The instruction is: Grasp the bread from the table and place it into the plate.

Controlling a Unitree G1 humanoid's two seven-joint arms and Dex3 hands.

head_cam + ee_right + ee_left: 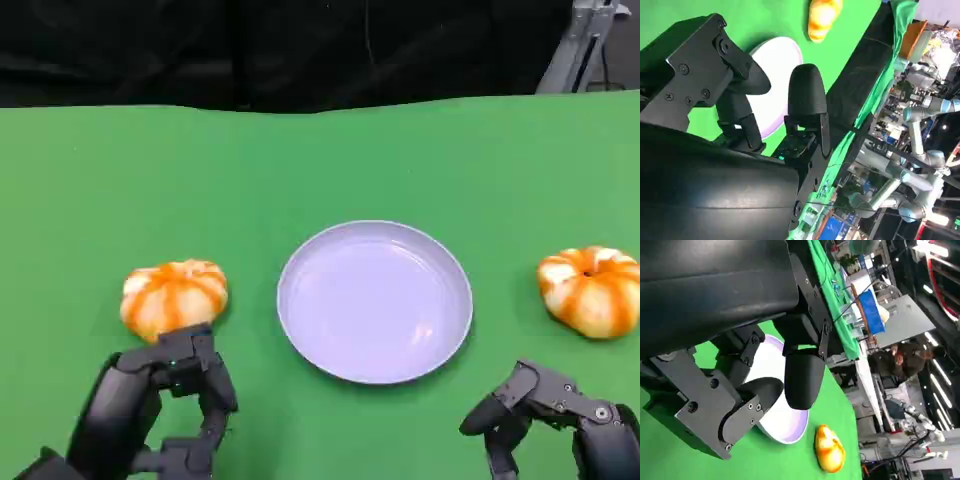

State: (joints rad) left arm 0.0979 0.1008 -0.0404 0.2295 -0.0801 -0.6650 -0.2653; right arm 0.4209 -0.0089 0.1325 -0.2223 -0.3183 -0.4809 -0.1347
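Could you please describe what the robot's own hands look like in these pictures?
Both the left robot hand and the right robot hand are matte black, built of angular plates joined by visible screws, with smooth rounded fingertips. A small green light glows on the left one.

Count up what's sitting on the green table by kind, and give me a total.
Bread rolls: 2, one on the left of the plate, one on its right.
Plates: 1, the empty pale plate in the middle.
Total: 3 things.
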